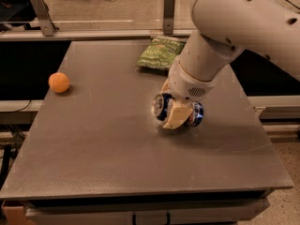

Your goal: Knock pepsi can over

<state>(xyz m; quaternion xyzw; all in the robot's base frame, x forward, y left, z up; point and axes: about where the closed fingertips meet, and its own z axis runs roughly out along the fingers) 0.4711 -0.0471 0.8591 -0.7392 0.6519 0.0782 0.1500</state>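
Note:
The pepsi can [196, 115] is dark blue with a silver top that faces left. It lies on its side on the grey table [112, 153], right of the middle. My gripper [172, 104] reaches down from the white arm at the upper right and is opening around the pepsi can. One cream finger [176, 116] crosses the can's front and the other is behind it. The can rests at the table's surface.
A green chip bag [159, 54] lies at the table's back, just behind the arm. An orange ball [59, 82] sits near the left edge. A rail with metal posts runs behind the table. The table's right edge is some way from the can.

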